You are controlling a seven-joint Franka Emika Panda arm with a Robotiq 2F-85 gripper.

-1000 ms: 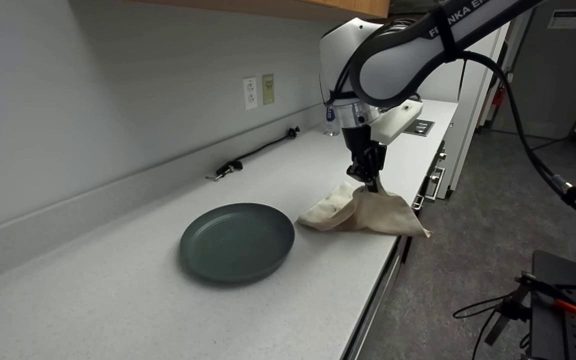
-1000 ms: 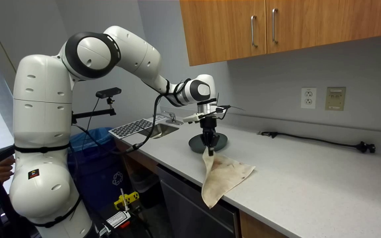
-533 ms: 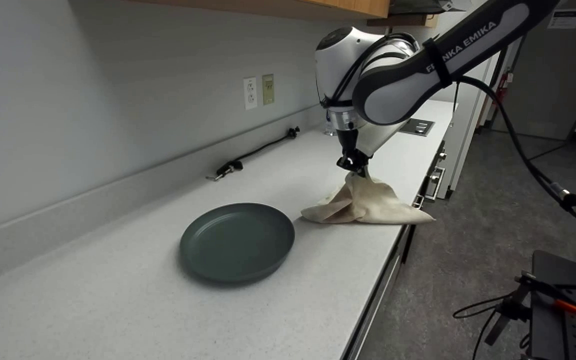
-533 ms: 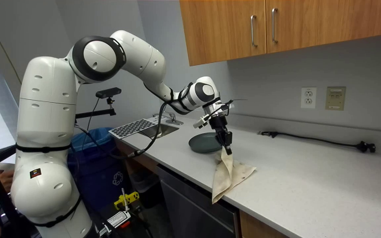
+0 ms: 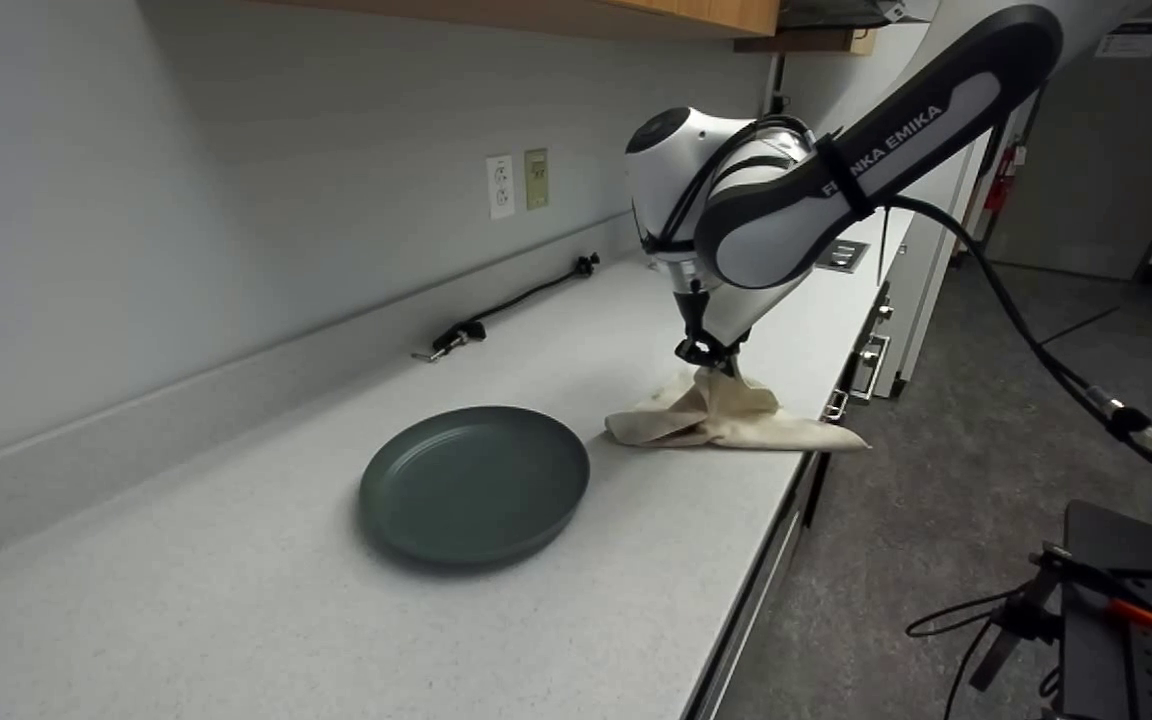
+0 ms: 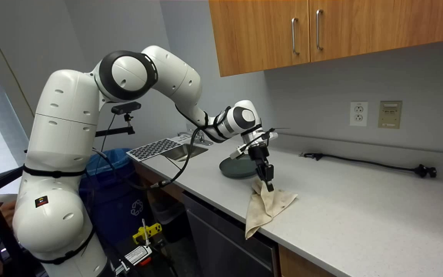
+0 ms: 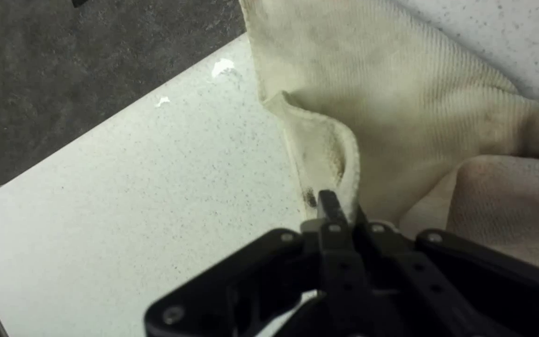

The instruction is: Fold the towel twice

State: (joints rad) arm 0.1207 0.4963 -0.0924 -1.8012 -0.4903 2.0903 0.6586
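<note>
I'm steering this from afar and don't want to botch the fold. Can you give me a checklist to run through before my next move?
1. Gripper shut on the towel: ok, its edge is pinched between the jaws in the wrist view.
2. Number of layers pinched: cannot tell, the jaws hide it.
3. Whole towel on the counter: not ok, a corner sticks out past the edge in both exterior views.
4. Towel lying flat: not ok, it is rumpled under the jaws.
5. Towel clear of the plate: ok, a strip of counter shows between them in an exterior view.
</note>
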